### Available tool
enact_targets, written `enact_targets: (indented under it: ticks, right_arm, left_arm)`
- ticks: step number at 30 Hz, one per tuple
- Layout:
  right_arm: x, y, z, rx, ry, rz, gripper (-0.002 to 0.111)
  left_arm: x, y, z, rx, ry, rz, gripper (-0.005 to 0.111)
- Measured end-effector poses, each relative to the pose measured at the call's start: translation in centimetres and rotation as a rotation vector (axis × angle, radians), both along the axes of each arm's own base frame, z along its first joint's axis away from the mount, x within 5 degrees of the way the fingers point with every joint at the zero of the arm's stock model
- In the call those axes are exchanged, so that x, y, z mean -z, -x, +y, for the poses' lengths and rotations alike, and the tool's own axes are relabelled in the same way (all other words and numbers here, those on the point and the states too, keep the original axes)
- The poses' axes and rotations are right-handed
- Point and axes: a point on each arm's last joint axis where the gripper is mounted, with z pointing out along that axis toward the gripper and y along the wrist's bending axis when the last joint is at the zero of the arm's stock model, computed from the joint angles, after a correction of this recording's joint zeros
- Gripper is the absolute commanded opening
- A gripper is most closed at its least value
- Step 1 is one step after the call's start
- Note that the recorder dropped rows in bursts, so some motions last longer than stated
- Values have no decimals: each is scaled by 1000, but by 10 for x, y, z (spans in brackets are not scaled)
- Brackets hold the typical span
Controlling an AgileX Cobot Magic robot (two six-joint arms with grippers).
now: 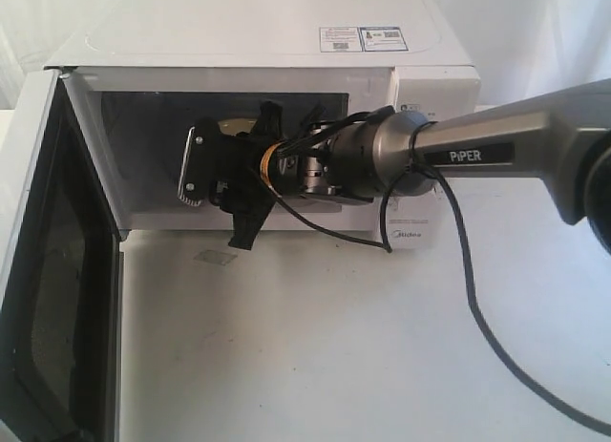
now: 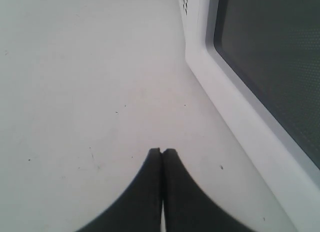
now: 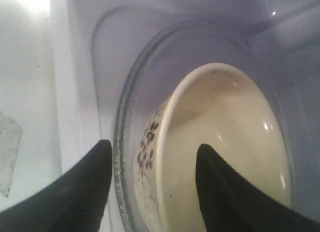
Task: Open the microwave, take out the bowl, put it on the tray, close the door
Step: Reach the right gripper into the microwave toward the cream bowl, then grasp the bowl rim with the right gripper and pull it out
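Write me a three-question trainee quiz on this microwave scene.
1. True or false: the door of the microwave is shut.
2. Where does the bowl sit? A) on a tray B) inside the microwave C) on top of the microwave
3. Fill in: the right claw, with a finger on either side of the bowl's rim, is ____.
Key: 1 false; 2 B; 3 open.

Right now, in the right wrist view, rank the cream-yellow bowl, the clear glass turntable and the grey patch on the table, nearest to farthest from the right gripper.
1. Cream-yellow bowl: its rim sits inside the open right gripper.
2. Clear glass turntable: under the bowl, inside the white microwave.
3. Grey patch: outside, on the white table.
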Motion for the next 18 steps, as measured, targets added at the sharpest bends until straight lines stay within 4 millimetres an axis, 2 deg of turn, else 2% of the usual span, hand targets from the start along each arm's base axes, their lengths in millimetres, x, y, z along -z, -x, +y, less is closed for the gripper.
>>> enact_targets:
  ticks: [5,8,12,13,15,17,18]
  right_arm:
    - [2,-7,0,15,-25,3,49]
    - [7,-13,0,21,-27,5,45]
    - [14,-15,-1,28,-20,18,27]
    - [16,-15,-1,30,-19,21,14]
    - [16,-16,-2,40,-9,24,0]
    - [13,-16,-6,81,16,31,0]
    - [5,-15,-8,109,12,32,0]
  left_arm:
    - [0,0,0,0,0,0,0]
    - [0,0,0,0,0,0,0]
    - [0,0,0,0,0,0,0]
    - [0,0,0,0,0,0,0]
    - [0,0,0,0,0,0,0]
    - [0,0,0,0,0,0,0]
    - [0,0,0,0,0,0,0]
